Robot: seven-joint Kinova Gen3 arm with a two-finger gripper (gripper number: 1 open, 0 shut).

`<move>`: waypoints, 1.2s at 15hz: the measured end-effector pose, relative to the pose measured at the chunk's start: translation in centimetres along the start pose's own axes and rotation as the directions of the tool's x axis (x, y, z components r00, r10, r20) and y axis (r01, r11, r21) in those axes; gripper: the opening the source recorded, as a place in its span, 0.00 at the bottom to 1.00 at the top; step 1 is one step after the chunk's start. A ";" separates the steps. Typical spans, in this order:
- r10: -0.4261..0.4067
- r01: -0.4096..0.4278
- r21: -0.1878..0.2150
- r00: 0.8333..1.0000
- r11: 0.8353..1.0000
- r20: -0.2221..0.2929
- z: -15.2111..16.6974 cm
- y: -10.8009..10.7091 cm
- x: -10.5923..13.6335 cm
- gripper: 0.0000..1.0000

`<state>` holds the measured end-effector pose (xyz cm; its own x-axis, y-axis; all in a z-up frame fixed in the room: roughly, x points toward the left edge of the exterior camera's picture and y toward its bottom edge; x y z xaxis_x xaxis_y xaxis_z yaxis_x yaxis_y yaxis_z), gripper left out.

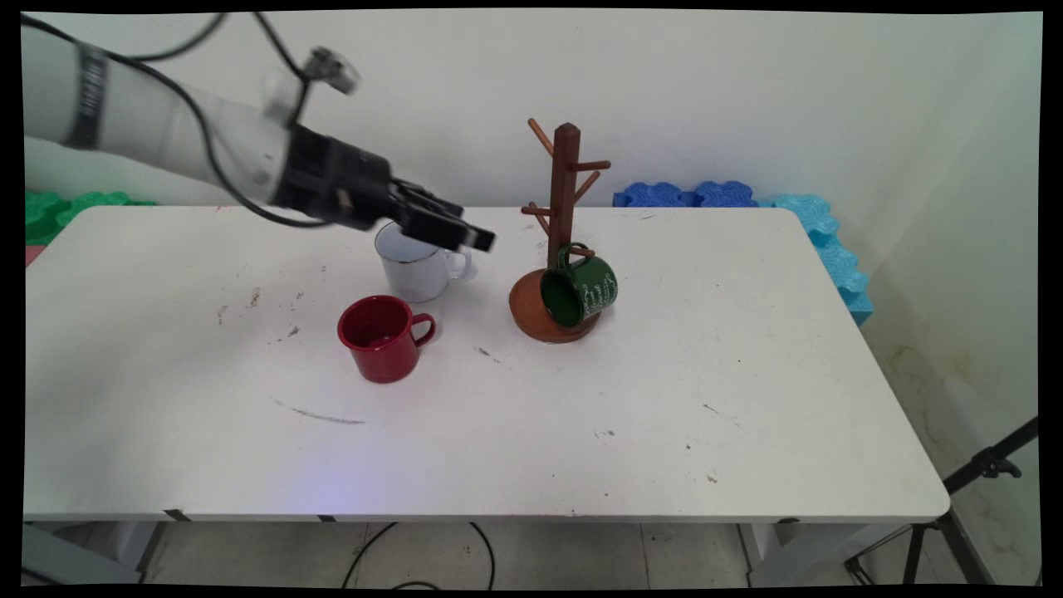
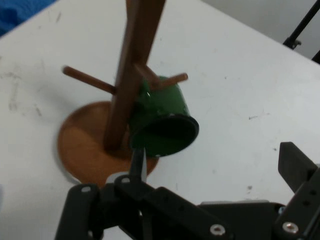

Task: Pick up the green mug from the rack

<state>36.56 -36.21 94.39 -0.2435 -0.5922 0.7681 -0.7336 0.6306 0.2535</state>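
Hanging on the rack (image 1: 565, 191), the green cup (image 1: 580, 292) is just past the empty, open gripper (image 1: 475, 239), mouth facing it.

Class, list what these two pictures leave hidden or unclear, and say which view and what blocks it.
- White enamel mug: main view, rim partly behind the black gripper.
- Green enamel mug: lettering too small, main view.
- Brown wooden mug tree: top cut off, hand view.
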 end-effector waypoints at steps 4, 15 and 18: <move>-0.020 0.019 0.029 0.999 0.999 0.040 3.9 2.0 -0.9 1.00; -0.045 0.035 0.116 0.996 0.993 0.079 12.6 4.2 -4.0 1.00; -0.048 0.039 0.130 0.997 0.991 0.065 14.4 4.5 -4.5 1.00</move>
<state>25.22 -37.96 83.64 -0.2490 -0.6531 0.7152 -0.8187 0.5364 0.2049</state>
